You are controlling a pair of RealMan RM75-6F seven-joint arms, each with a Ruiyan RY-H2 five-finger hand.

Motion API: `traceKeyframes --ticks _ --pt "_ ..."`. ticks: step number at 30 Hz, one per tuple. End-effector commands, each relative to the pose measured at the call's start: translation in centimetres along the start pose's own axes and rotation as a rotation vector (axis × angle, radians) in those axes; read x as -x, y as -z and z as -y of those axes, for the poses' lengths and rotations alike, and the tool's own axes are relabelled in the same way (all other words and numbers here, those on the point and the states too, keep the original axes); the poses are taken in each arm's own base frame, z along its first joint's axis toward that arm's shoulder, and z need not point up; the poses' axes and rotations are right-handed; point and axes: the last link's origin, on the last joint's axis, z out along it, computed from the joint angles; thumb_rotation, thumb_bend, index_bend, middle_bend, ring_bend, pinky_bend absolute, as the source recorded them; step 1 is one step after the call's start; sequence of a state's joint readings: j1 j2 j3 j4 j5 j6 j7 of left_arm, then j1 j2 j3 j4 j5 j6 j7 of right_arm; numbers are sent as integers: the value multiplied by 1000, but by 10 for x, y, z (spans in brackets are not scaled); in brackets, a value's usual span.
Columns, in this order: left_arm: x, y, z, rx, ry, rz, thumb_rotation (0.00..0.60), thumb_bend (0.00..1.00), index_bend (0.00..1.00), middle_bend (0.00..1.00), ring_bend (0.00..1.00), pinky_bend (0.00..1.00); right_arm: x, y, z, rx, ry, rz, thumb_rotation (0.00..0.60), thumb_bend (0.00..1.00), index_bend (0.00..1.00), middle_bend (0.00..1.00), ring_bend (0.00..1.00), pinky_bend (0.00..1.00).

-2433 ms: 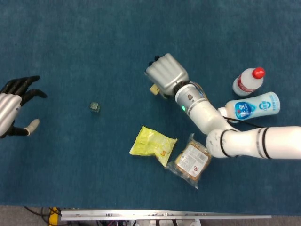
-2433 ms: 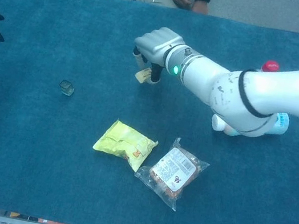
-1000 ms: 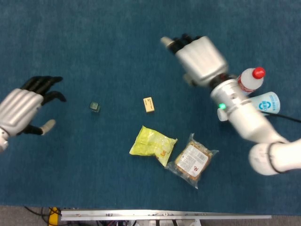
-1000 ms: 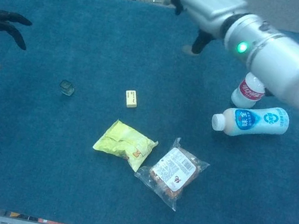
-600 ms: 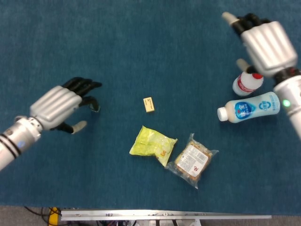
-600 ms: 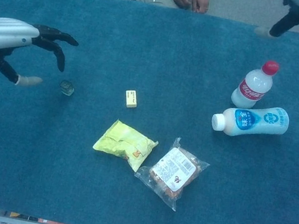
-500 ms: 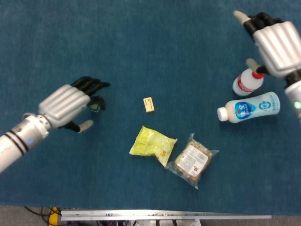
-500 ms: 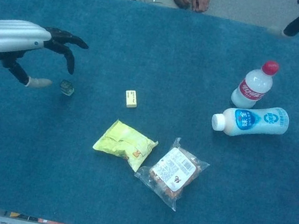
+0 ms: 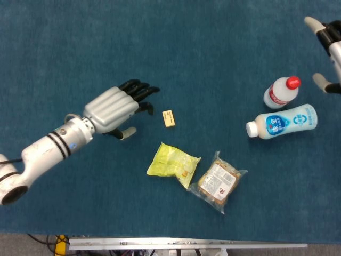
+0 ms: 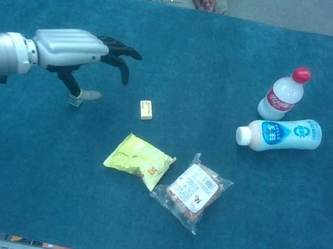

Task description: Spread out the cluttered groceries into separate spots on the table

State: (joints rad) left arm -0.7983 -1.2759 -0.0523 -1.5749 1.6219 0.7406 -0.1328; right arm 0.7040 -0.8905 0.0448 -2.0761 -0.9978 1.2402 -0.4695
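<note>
The eraser (image 9: 168, 118) lies apart; the bags (image 9: 173, 164) touch, as do the bottles (image 9: 281, 92). Both wait to be parted. The left robot hand (image 9: 113, 108) is spread, empty; the right robot hand (image 9: 327, 48), at the frame edge, looks spread, holding nothing.

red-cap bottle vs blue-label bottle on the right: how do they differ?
Pose: the red-cap bottle stands upright; the blue-label bottle lies on its side, cap pointing left. Cap: red against white. Label: red band against blue. The blue-label one looks larger. Both are white plastic, side by side, with neither hand holding them.

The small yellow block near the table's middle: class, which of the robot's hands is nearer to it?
Left. The left hand hovers just beside the small yellow block, fingers toward it; the right hand is away at the far edge, beyond the bottles.
</note>
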Motion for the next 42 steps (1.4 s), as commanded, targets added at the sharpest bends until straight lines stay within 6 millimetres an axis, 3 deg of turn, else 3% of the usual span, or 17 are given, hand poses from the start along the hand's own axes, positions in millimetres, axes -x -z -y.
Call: traceKeyframes --ticks 1,24,42 --pt "4 -15 -4 15 -46 8 600 357 281 28 0 27 -1 7 -6 5 -1 -3 600 212 0 268 192 387" --pt "32 -79 -16 39 -143 77 600 358 285 27 0 27 5 19 -28 28 -25 7 600 205 2 268 191 387" --pt "48 -90 -12 26 -141 100 600 358 325 27 0 27 9 19 -37 48 -43 19 600 201 2 268 191 387"
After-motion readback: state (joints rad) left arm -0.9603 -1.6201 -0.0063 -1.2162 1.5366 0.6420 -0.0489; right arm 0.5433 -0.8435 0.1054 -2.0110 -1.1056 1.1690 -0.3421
